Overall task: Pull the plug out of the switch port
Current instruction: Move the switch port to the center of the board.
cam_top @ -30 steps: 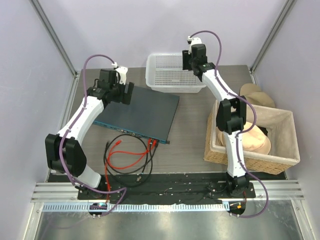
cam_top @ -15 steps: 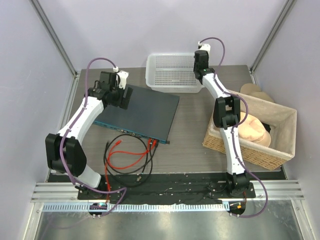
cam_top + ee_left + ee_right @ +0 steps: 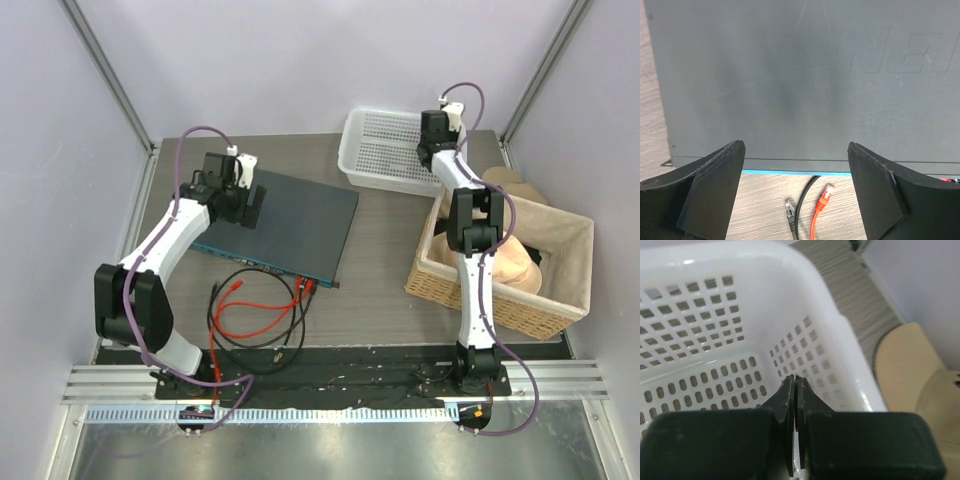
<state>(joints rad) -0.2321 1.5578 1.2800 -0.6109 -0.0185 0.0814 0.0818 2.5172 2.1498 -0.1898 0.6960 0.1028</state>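
Fingers (image 3: 715, 180) of the left end effector (image 3: 795, 150) are spread wide with nothing between them, and they are held over the left part of the switch (image 3: 800, 75). Only in the left wrist view are embossed letters on its dark lid made out, and there a loose red connector (image 3: 826, 192) and a loose black connector (image 3: 790, 210) are seen lying on the surface (image 3: 765, 200) just before the bluish front edge (image 3: 790, 172). Only the top external view shows the red plugs (image 3: 305, 284) seated in sockets near the right end of that edge, with a red cable (image 3: 250, 305) and a black cable (image 3: 225, 335) coiled in front of them. The right end effector (image 3: 794, 385) is pressed together and appears to press against the right wall of the white basket (image 3: 740, 315) from inside, where a sliver of white is seen low between its fingers. From above, this basket is placed right of centre at the back of the grey wood-grain surface, close to the switch. A wicker basket (image 3: 560, 300) stands at the right, lined with pale cloth and filled with beige padded pieces (image 3: 510, 275); more beige pieces (image 3: 510, 185) lie just behind it. Pale lilac walls (image 3: 300, 60) with metal posts enclose the surface.
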